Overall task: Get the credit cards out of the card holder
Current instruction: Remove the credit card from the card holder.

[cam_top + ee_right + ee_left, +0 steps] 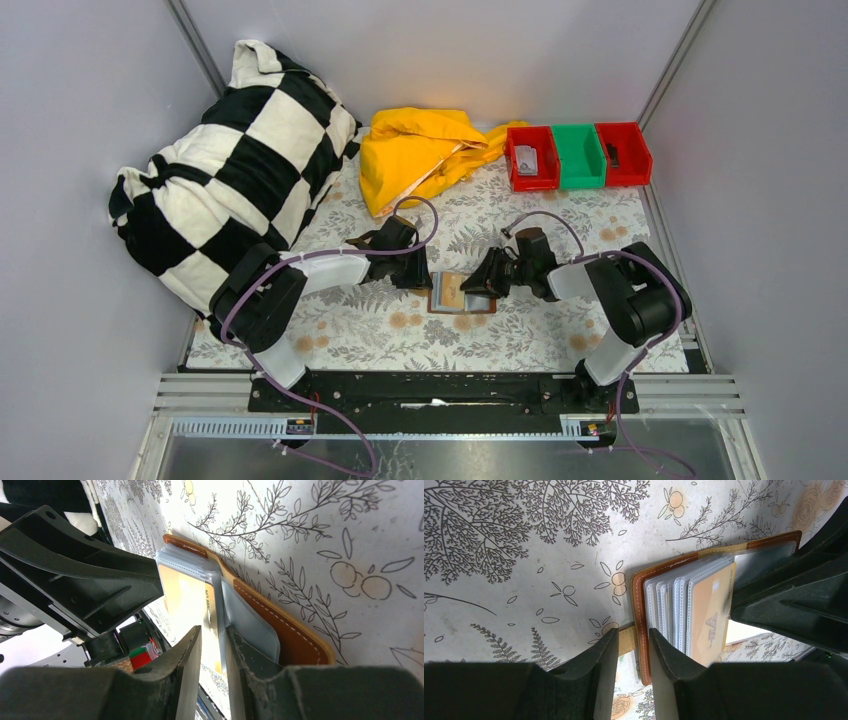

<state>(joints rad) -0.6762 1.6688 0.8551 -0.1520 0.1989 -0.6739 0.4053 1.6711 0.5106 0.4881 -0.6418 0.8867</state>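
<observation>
Okay, the wallet (462, 293) lies open on the flowered surface (540, 335), in the middle, towards the near side, with one tool on either side of it. My left tool (633, 639) is at the wallet's left edge. Its fingers are almost together and a tan tab (626, 641) sits in the narrow gap, but they are still part open, not yet pinching the wallet or holding it in place.

The clear plastic sleeves (669, 607) are fanned upward, and the gold card (711, 615) stands in the outermost one. My right tool (212, 635) comes in from the right with its fingers still apart around the free edge of that card. From the right wrist view I judge it is still closing on the card, though a layer of sleeve may be caught in there too.

So this is just before the pull-out step: the card is not yet gripped and not yet out, and most of it is inside the sleeve. Once it is gripped I need a straight draw to the right, along the sleeve's opening, with the left side anchoring. If the whole wallet slides along with it, I stop and take a fresh grip on bare card only.
</observation>
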